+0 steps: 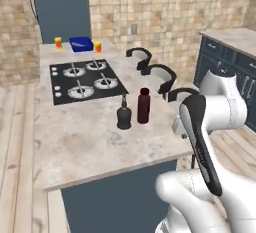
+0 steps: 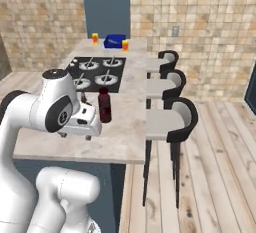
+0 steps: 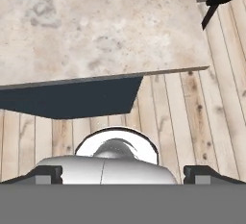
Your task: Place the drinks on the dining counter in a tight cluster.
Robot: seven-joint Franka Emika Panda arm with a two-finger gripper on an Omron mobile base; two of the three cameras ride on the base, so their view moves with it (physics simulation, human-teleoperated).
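Note:
On the beige dining counter (image 1: 90,142), just in front of the black cooktop (image 1: 85,79), stand two drinks close together: a taller dark-red bottle (image 1: 143,106) and a squat black bottle (image 1: 124,115) to its left. From the right base view the dark-red bottle (image 2: 104,105) is plain, while the black bottle (image 2: 83,97) peeks out behind my arm. My gripper (image 2: 76,136) points down just short of the counter's near edge, nearer than the bottles, open and empty. In the hand view its fingertips (image 3: 48,172) stand wide apart, and the dining counter (image 3: 110,35) edge crosses the middle.
Three black-backed stools (image 2: 170,119) line the counter's right side. A blue box (image 1: 81,43) and two small yellow-red jars (image 1: 58,42) sit at the far end. Dark cabinets (image 1: 225,59) stand at the right. Wooden floor (image 3: 173,112) lies below the counter edge.

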